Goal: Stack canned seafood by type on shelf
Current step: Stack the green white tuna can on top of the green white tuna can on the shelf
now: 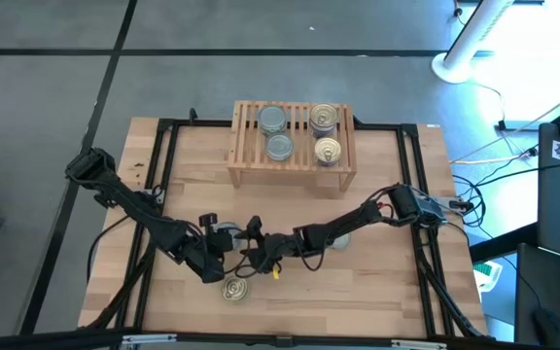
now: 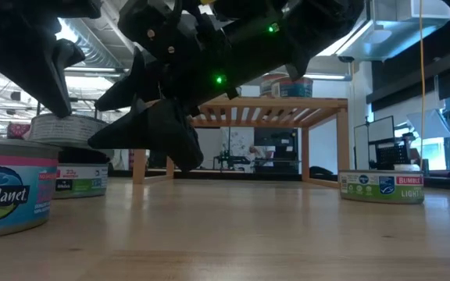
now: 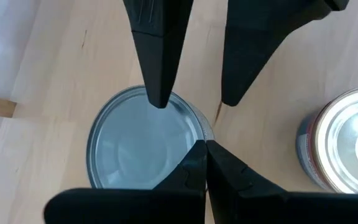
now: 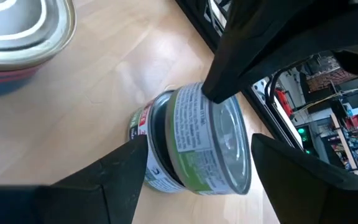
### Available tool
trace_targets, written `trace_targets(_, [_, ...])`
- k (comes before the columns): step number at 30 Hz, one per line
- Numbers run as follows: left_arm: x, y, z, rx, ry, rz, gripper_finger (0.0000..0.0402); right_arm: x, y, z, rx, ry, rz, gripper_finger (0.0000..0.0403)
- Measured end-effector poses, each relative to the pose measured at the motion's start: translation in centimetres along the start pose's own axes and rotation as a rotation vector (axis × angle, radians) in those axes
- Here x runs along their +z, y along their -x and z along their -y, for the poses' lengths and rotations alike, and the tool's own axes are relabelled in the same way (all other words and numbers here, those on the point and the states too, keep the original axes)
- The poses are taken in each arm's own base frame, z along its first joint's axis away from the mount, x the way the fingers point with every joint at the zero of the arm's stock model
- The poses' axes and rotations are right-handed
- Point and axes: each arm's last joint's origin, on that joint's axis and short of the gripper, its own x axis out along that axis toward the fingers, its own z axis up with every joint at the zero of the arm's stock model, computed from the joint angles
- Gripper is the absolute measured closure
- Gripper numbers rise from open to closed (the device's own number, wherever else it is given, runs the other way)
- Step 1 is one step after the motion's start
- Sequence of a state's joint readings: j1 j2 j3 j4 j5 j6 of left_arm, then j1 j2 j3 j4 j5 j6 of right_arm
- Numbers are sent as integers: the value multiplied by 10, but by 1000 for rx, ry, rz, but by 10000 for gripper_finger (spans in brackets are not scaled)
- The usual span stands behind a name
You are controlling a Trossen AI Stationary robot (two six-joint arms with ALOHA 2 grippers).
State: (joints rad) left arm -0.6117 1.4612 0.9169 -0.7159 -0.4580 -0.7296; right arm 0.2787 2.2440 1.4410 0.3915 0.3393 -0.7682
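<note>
Two tools crowd one silver tin [image 3: 143,146] before the shelf [image 1: 291,160]: the left tool [image 3: 205,163], closed, can be struck by the right tool [image 4: 194,177], spread, tipping it.

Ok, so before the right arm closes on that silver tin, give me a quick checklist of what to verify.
1. Right gripper open, fingers either side of the silver tin: ok.
2. Left gripper out of the way: not ok. It is shut and sits directly over the same tin.
3. Tin lying flat on the table: not ok. It rests on another tin.
4. Loose gold tin far enough away not to be bumped: cannot tell. It lies close by.
5. Silver side of the shelf ready: ok. Two shelved silver tins lie on its left half, gold ones on its right.
</note>
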Motion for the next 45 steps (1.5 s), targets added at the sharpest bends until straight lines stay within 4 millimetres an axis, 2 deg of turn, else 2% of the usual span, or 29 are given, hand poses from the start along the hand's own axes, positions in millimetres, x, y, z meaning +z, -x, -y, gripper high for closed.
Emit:
trace_targets(10, [0,0,0,-2,2,2,401,-6,-3,7,-22,23,-26,116])
trace_targets(23, [0,0,0,-3,3,2,401,-7,-3,2,41,59,-2,116])
trace_targets(27, [1,0,1,-9,7,9,401,-10,-7,-2,17,59,-4,116])
trace_targets(32, [2,1,2,-20,11,21,401,-17,-13,-8,-30,156,-55,116])
trace_targets(45, [5,1,4,-44,26,49,401,-13,-12,-3,-93,130,-32,123])
